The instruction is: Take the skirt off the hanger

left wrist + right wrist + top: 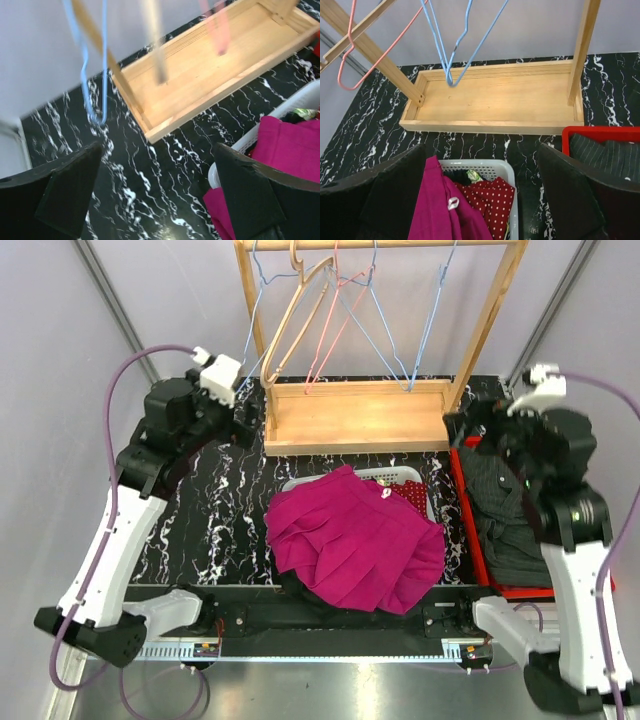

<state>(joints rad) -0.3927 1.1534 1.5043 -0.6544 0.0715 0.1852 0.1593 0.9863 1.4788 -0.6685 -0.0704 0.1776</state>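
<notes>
Grey walls close in a black, white-veined table [200,510], and at its far edge stands a wooden rack [355,415] whose hangers [340,310] all hang bare, as far as the views show. You have, by my reading, the main work done: the magenta skirt [350,540] is off any hanger and lies in a loose heap over the white basket [405,476], spilling past its near rim. Your left gripper [157,200] is spread wide with nothing between its fingers; the skirt sits low to its right, well clear of both pads, and the rack's tray lies ahead of it. Your right gripper [480,195] is likewise spread and empty, with the skirt just under its left finger [385,195], a red dotted cloth [487,197] in the basket directly below, and the red bin [600,135] holding a dark striped garment [610,157] off to its right. What is left looks small: perhaps only drawing the arms back, unless you want the skirt laid more neatly, since part of it hangs outside the basket. As for writing, you will find none to read; a small pale tag [452,202] shows on the skirt, but it is too small to make out, and no brand or label appears on the rack, basket or bin.
</notes>
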